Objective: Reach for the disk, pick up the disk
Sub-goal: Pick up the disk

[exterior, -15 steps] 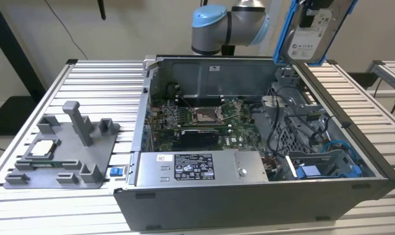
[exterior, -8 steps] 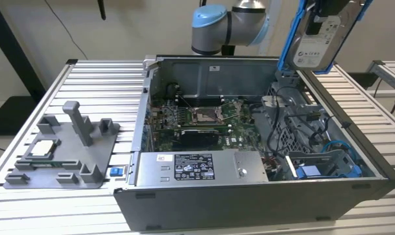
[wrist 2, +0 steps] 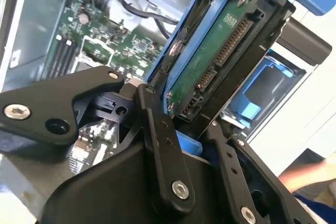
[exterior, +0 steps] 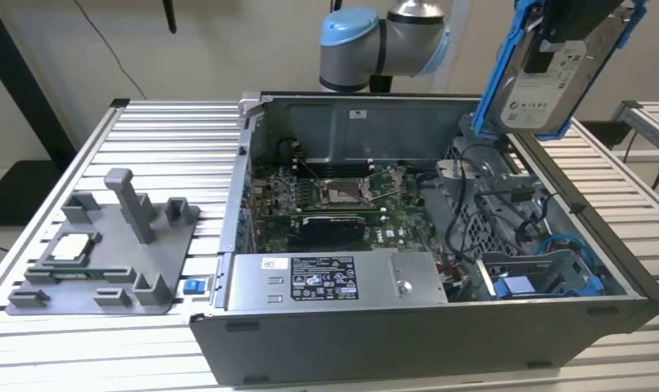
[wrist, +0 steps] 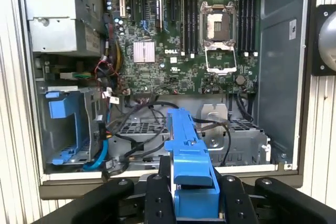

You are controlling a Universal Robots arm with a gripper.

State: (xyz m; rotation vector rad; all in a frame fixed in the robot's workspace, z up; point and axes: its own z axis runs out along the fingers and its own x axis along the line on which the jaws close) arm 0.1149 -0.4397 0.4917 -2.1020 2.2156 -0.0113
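Observation:
The disk [exterior: 547, 77], a silver-grey drive with a white label in a bright blue frame, hangs tilted in the air above the open computer case's far right corner in the exterior view. My gripper [exterior: 577, 18] is shut on its upper end. In the second wrist view the disk [wrist 2: 215, 51] shows its green circuit side and connectors, and the black fingers [wrist 2: 157, 129] of the gripper [wrist 2: 178, 109] clamp its blue edges. In the first wrist view the disk's blue frame [wrist: 186, 156] sticks out edge-on from the gripper [wrist: 191, 184], well above the case.
The open computer case [exterior: 416, 347] lies on a slatted metal table [exterior: 155, 139], with the motherboard [exterior: 329, 200], a power supply [exterior: 329, 282] and cables inside. A blue caddy [exterior: 536, 282] sits in the near right bay. A grey fixture [exterior: 100, 245] holding a square chip [exterior: 68, 245] stands at the exterior view's left.

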